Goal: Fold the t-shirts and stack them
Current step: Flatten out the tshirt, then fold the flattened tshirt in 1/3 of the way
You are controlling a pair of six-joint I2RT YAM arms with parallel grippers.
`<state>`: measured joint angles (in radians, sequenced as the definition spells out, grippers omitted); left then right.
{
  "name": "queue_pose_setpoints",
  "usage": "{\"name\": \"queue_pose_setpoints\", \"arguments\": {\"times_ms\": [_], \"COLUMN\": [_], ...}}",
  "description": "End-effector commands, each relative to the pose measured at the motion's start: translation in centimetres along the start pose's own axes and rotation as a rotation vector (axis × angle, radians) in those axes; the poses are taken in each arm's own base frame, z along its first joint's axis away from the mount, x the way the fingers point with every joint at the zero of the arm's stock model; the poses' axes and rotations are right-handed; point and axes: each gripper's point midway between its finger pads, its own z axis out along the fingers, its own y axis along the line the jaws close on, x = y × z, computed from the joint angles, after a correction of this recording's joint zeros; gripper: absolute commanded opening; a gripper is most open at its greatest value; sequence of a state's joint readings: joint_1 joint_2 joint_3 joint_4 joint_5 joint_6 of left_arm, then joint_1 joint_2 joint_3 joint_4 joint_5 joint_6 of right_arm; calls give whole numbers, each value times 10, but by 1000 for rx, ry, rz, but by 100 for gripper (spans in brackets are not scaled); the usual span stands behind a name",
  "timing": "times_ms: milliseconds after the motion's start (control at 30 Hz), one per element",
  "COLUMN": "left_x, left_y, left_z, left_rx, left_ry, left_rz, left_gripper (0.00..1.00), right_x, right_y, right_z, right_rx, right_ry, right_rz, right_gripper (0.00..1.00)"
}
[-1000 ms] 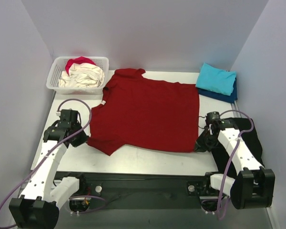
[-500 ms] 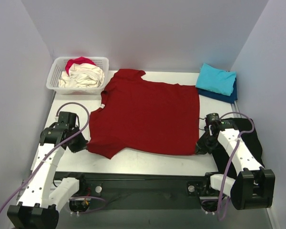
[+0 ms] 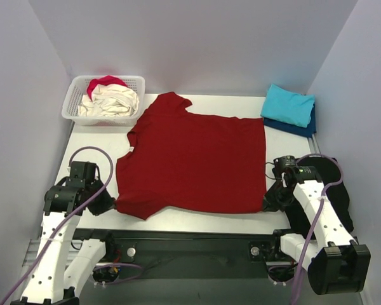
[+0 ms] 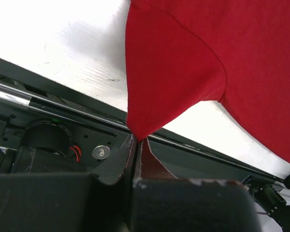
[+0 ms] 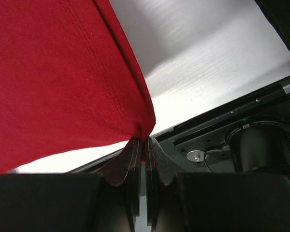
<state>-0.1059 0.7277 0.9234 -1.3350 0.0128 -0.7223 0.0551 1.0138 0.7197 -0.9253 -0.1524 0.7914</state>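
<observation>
The dark red t-shirt (image 3: 193,162) lies spread flat on the white table, collar at the far left. My left gripper (image 3: 108,204) is shut on the tip of its near sleeve, seen in the left wrist view (image 4: 137,140). My right gripper (image 3: 267,203) is shut on the near hem corner, seen in the right wrist view (image 5: 144,141). A folded turquoise t-shirt (image 3: 288,105) lies on a folded navy blue t-shirt (image 3: 305,127) at the back right. The cream t-shirt (image 3: 114,100) and the pink-red t-shirt (image 3: 105,82) are crumpled in the basket.
A white plastic lattice basket (image 3: 71,101) stands at the back left corner. The black mounting rail (image 3: 190,241) runs along the table's near edge. Lilac walls close in the left, back and right sides.
Both grippers have pulled the dark red t-shirt towards the near edge, and its near side now lies flatter and straighter. Both arms have drawn back with it.
</observation>
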Motion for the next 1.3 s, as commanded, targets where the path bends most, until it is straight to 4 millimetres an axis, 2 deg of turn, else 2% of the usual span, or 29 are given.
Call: {"name": "queue_pose_setpoints", "arguments": {"times_ms": [0, 133, 267, 433, 500, 533, 633, 800, 867, 1033, 1267], "left_x": [15, -4, -36, -89, -102, -113, -132, -157, -174, -197, -211], "left_y": [11, -1, -23, -55, -66, -76, -90, -100, -105, -117, -140], "left_z": [-6, 0, 8, 16, 23, 22, 33, 54, 55, 73, 108], "left_rx": [-42, -20, 2, 22, 35, 59, 64, 52, 66, 76, 128], "left_ry": [62, 14, -46, -153, -157, -188, -199, -206, -244, -239, -188], "left_rz": [-4, 11, 37, 53, 55, 57, 70, 93, 105, 139, 168], "left_gripper": [0, 0, 0, 0, 0, 0, 0, 0, 0, 0, 0], "right_x": [12, 2, -26, -61, -76, -80, -96, -116, -121, -129, -142], "right_y": [-20, -14, 4, 30, 42, 45, 57, 72, 75, 80, 89], "right_z": [-2, -7, -12, -23, -29, -26, -26, -15, -9, -1, 5], "right_rx": [82, 73, 47, 9, -20, -11, -33, -39, -36, -30, -18], "right_ry": [28, -4, -73, -132, -171, -164, -189, -200, -201, -204, -215], "right_rz": [10, 10, 12, 6, -1, -4, -2, 5, 15, 31, 29], "right_gripper": [0, 0, 0, 0, 0, 0, 0, 0, 0, 0, 0]}}
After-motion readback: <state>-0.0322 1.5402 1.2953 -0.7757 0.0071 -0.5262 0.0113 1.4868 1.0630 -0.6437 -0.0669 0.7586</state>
